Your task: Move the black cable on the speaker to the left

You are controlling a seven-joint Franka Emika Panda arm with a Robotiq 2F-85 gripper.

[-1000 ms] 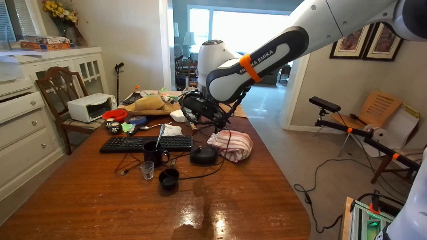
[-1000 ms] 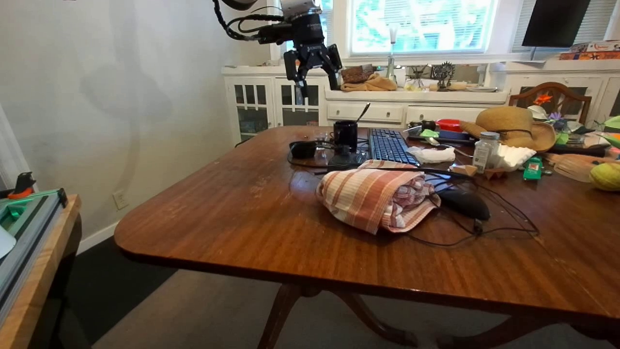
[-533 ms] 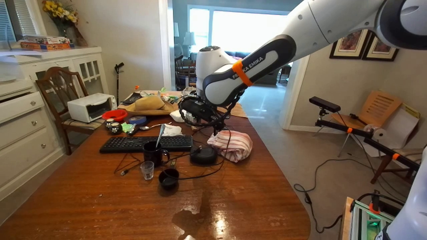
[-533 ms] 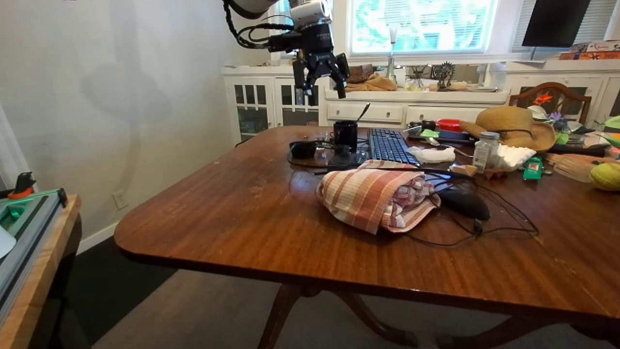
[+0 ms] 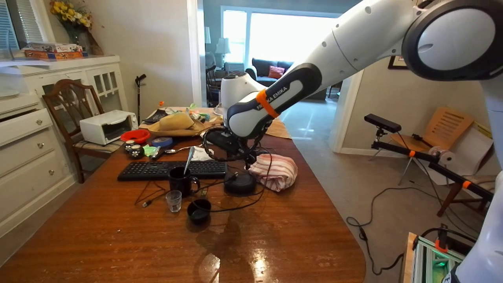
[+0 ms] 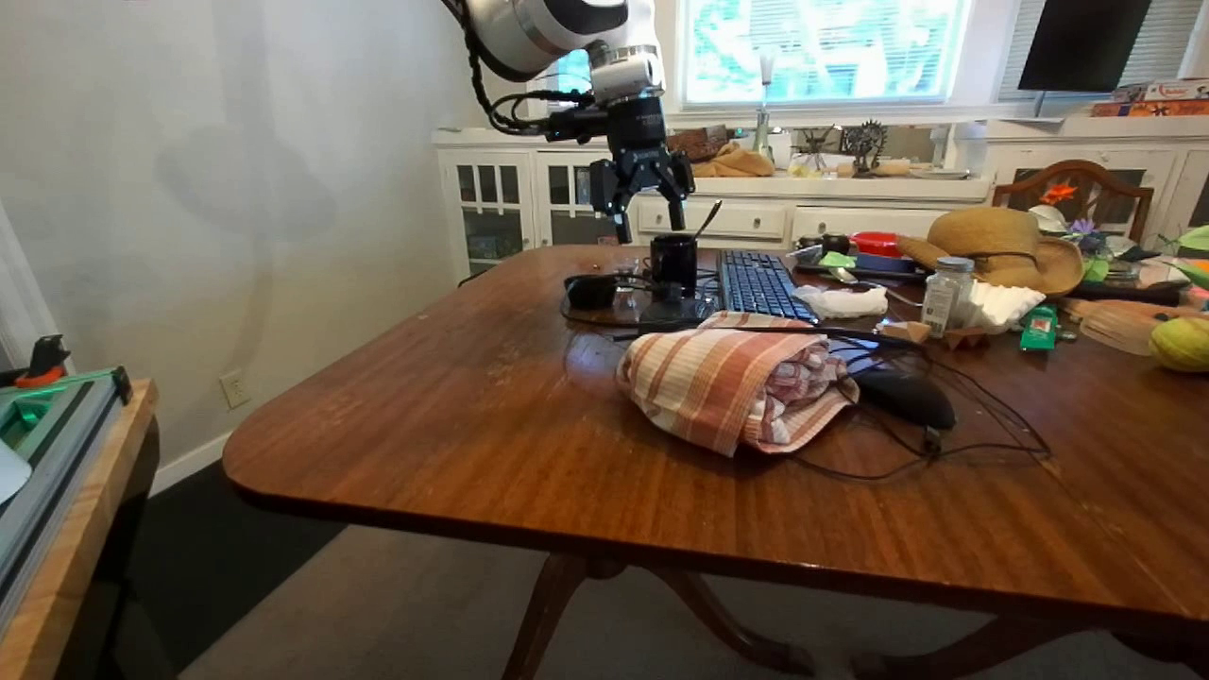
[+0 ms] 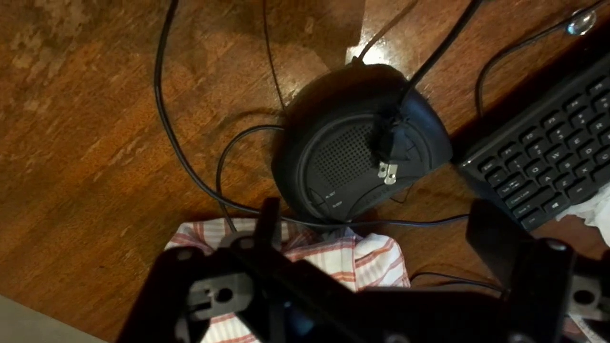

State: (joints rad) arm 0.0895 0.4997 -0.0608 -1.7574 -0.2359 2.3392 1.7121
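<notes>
The speaker (image 7: 343,155), a round black unit with a perforated grille, lies on the table; it also shows in an exterior view (image 5: 240,186). The black cable (image 7: 443,46) lies over it, its two-prong plug (image 7: 388,172) resting on the speaker's top beside the grille. The plug also shows in an exterior view (image 5: 235,175). My gripper (image 7: 374,216) is open and empty, pointing down above the table. It hangs above the speaker's cloth side in an exterior view (image 5: 248,162) and shows spread fingers in an exterior view (image 6: 650,227). The speaker and plug lie beyond the fingertips.
A striped cloth (image 5: 275,173) touches the speaker. A keyboard (image 5: 137,169), black mug with spoon (image 5: 180,182), clear glass (image 5: 173,201) and small black stubby cylinder (image 5: 199,212) stand around it. Another black cord (image 7: 159,85) loops past the speaker. A mouse (image 6: 902,397) lies beside the cloth.
The open gripper has come down toward the speaker, shifting left in an exterior view where the cloth is behind it and right in an exterior view with the cloth in front. Table objects have not moved.
</notes>
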